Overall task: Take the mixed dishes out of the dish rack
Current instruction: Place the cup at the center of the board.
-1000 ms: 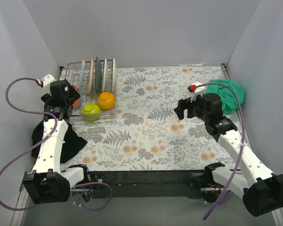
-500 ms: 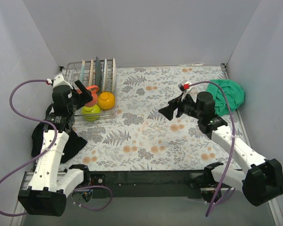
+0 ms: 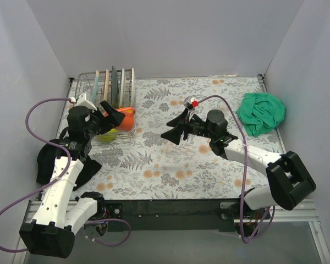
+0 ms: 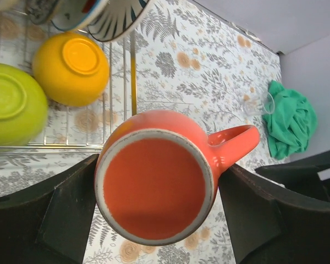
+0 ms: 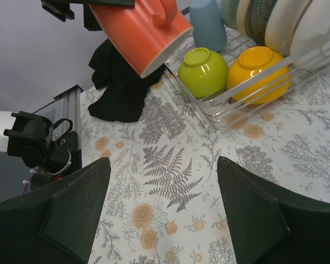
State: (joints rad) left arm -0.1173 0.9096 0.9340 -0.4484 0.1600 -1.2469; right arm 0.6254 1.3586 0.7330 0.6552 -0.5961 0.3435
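Surface: floral-print tabletop (image 3: 209, 181), grey walls around.
Rack: silver wire dish rack (image 5: 225, 107), far left.
Left arm: left gripper (image 4: 157, 192) spread wide, clamping round orange ceramic mug (image 4: 154, 184) above rack's near-right corner.
Right arm: right gripper (image 3: 175, 127) agape, empty, mid-table.
Key relation: mug lies left of right gripper, handle pointing toward it.

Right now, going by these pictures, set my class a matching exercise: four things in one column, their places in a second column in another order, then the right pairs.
Things
1. orange mug
2. lime-green bowl
3. green cloth
4. black cloth

Places
A. upside down in the dish rack
B. far right of the table
C. between the jaws of the left gripper, lifted off the table
D. near left of the table

Pairs: 1-C; 2-A; 3-B; 4-D
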